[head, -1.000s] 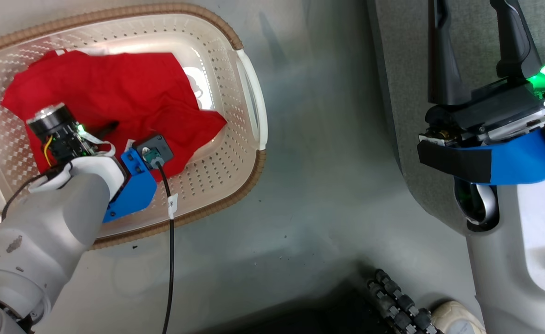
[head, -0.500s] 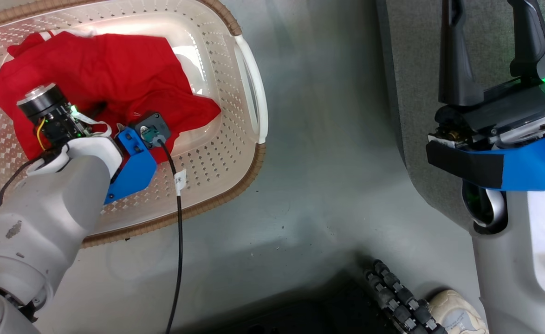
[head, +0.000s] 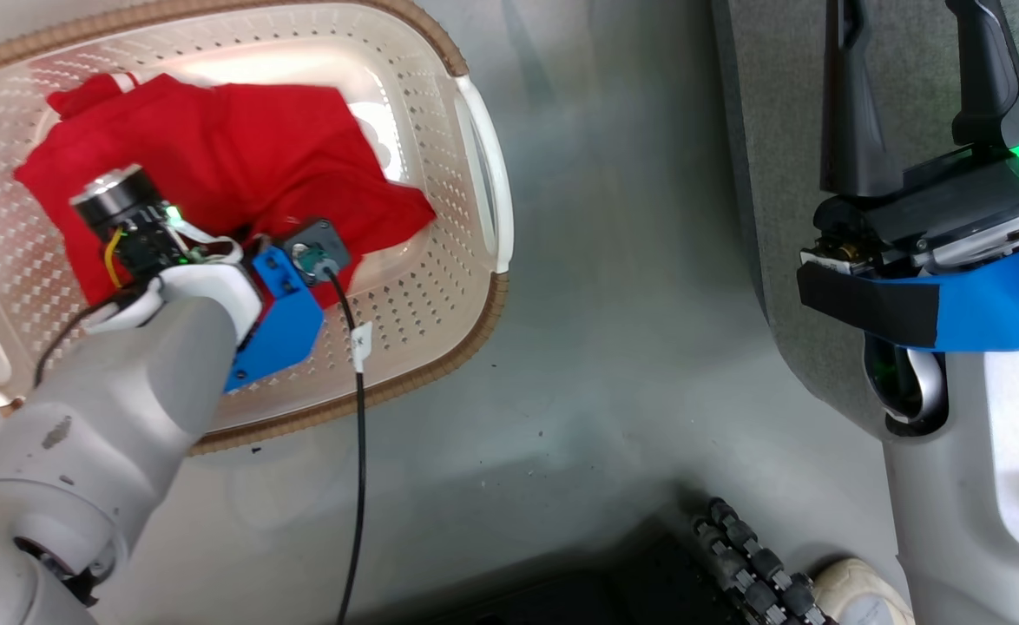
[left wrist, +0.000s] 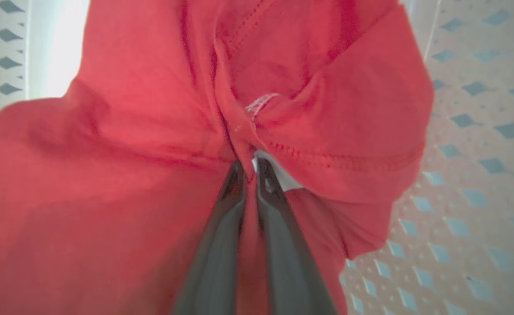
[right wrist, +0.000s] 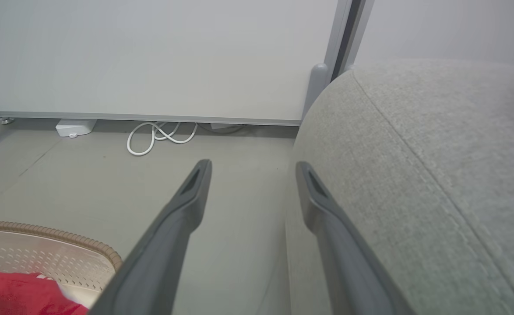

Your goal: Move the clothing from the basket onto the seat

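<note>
The left end effector has its two dark fingers squeezed almost together. A fold of the soft bright-red clothing is pinched between them. A little bit of white shows right by the tips. This end effector reaches down into the small cream-white plastic basket with little holes and a brown woven-look rim. The red clothing lies bunched up in the basket and covers much of its bottom. I cannot tell if it is one piece or two. A thin black cable runs from the left wrist, over the basket's rim and down across the grey floor.

The right end effector is wide open and holds nothing. It hangs by the edge of the big grey woven-fabric seat cushion, well apart from the basket. The seat has a round edge and a seam line. A strip of floor lies between the basket and the seat. By the far wall, a looped white cord and a small white box lie on the floor.
</note>
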`<state>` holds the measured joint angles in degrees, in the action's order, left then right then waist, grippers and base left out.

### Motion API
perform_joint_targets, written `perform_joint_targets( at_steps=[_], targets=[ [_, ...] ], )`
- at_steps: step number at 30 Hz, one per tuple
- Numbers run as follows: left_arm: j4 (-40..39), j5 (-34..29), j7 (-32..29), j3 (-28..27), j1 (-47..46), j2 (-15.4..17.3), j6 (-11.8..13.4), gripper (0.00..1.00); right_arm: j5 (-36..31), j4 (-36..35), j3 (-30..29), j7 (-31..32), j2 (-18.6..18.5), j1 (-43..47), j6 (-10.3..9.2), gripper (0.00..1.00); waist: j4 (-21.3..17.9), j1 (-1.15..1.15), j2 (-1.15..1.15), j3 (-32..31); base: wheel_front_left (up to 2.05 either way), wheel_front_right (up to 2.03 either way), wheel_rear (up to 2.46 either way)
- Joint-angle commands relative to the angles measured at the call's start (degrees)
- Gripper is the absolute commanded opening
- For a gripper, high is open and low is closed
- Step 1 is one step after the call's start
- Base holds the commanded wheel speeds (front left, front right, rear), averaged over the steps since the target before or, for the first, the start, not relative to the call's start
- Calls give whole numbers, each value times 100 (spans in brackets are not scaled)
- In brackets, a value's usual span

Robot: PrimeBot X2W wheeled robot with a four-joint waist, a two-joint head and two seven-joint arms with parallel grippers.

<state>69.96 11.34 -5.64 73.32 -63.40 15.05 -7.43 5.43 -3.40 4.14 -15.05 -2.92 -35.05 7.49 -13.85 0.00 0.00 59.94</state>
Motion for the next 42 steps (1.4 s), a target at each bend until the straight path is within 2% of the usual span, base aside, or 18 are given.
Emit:
perform_joint_targets(
  at_steps=[1,14,27,36,42],
  targets=[
    [-34,36,56,21,64,-22,-6,0,-15,10,-21,-20,5,17,1,100,33,0,0,-55,0,0,0],
    [-257,687,1013,21,228,-445,-7,0,-165,185,-153,-20,5,130,1,100,410,0,0,-736,0,0,0],
    [-480,1332,1876,19,633,-876,-7,0,-445,467,-306,-20,-20,551,1,100,853,0,0,-1936,0,0,0],
    [-912,1841,2092,-49,848,-955,-7,0,-433,692,-414,-20,-154,1008,1,100,1156,0,0,-2810,0,0,0],
    [-1610,1921,2089,-549,1060,-819,31,0,-404,854,-420,-20,-200,1343,1,100,1307,0,0,-3420,0,0,0]
  ],
)
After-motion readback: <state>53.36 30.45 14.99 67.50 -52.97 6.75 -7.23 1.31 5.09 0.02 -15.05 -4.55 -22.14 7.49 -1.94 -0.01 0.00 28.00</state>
